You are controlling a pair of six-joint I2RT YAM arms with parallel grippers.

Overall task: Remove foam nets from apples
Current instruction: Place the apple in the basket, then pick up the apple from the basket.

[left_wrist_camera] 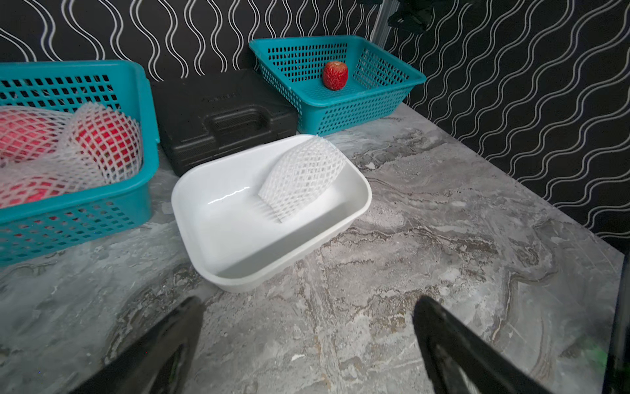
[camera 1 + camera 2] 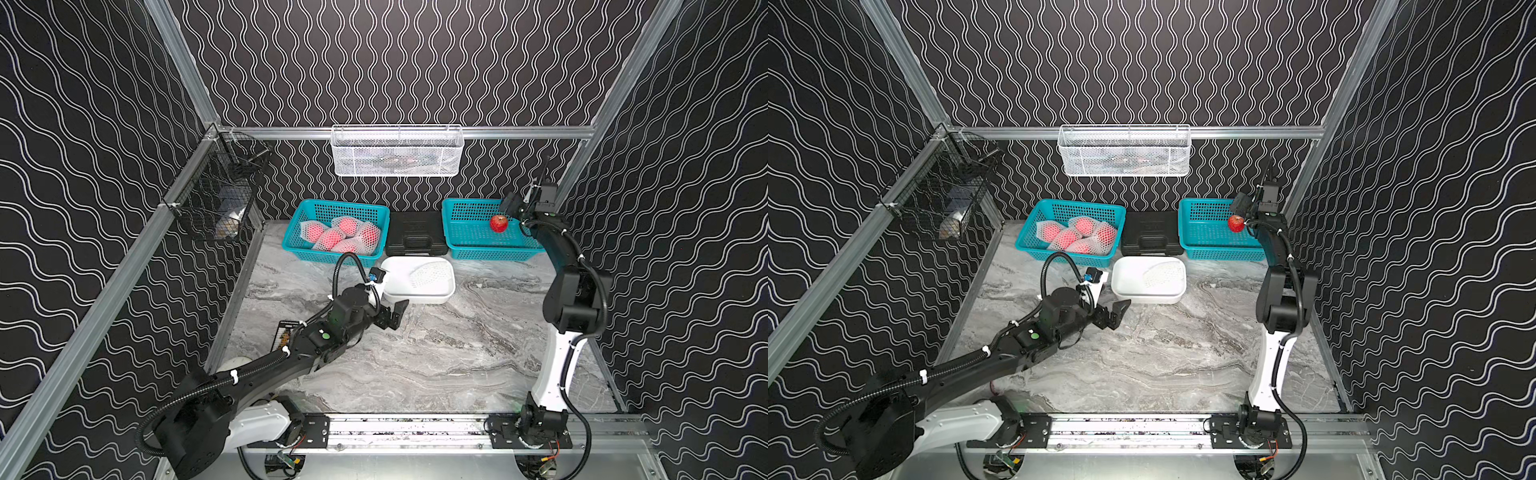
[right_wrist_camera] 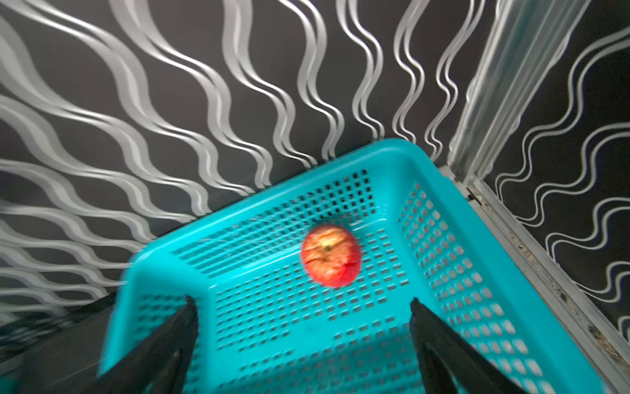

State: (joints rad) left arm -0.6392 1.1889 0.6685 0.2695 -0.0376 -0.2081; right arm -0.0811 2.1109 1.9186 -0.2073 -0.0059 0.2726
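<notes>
**gridlock_99:** So where does everything sit around the black case (image 2: 417, 235) at the back of the worktop (image 2: 436, 357)?

**mesh_fan:** To the left of the case and touching it is a teal basket (image 2: 296, 245) piled with netted apples (image 2: 332, 239). Looks like five, each one wrapped in its foam net (image 1: 102, 143). To the right of the case there's a second teal basket (image 2: 469, 251) with one bare apple (image 2: 498, 223) resting on its floor. It's a bit blurred in the right wrist view. Just in front of the case is a white tub (image 2: 401, 298), and one empty foam net (image 2: 432, 275) lies inside it, leaning on the tub's wall.

**gridlock_99:** And the arms?

**mesh_fan:** The right jaws hang over the basket to the right of the case. They're spread wide with nothing between them, and the bare apple is below and clear of them. The left jaws sit high over the worktop in front of the case, on the near side of the tub. They're spread wide too, and they hold nothing.
</notes>
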